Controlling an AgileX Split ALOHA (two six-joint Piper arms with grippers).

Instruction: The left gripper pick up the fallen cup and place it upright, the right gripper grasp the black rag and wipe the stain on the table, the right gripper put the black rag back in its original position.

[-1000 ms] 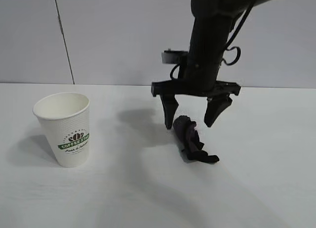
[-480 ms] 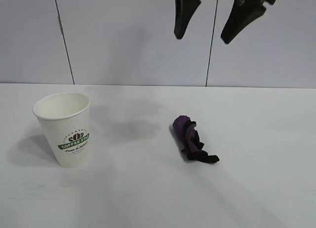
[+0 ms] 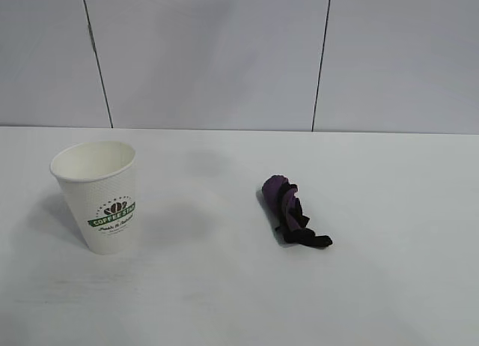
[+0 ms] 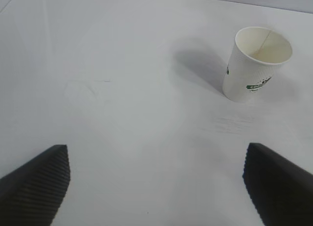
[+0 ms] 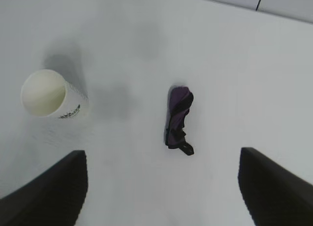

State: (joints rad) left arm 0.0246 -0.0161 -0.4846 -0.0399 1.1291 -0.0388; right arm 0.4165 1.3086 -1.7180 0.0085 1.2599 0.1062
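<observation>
Exterior view: neither arm in shot. Cup (image 3: pixel 98 196) stands upright on the counter (image 3: pixel 224 301), rag (image 3: pixel 292 211) lies well apart from it toward the right arm's side, no stain visible anywhere.

Right wrist view: right hand (image 5: pixel 161 187) hovers high, fingers spread wide, gripping nothing. The rag (image 5: pixel 177 119) sits below and between the fingertips, its long axis running roughly across the line joining the two fingers. A straight drop would straddle it across the short width.

Left wrist view: left hand (image 4: pixel 156 182) also open and empty, high up, cup (image 4: pixel 254 64) ahead and off to one side.

Right hand is clearly nearer the rag. Judging by the layout, the task looks unfinished; the rag is still left to grasp.
</observation>
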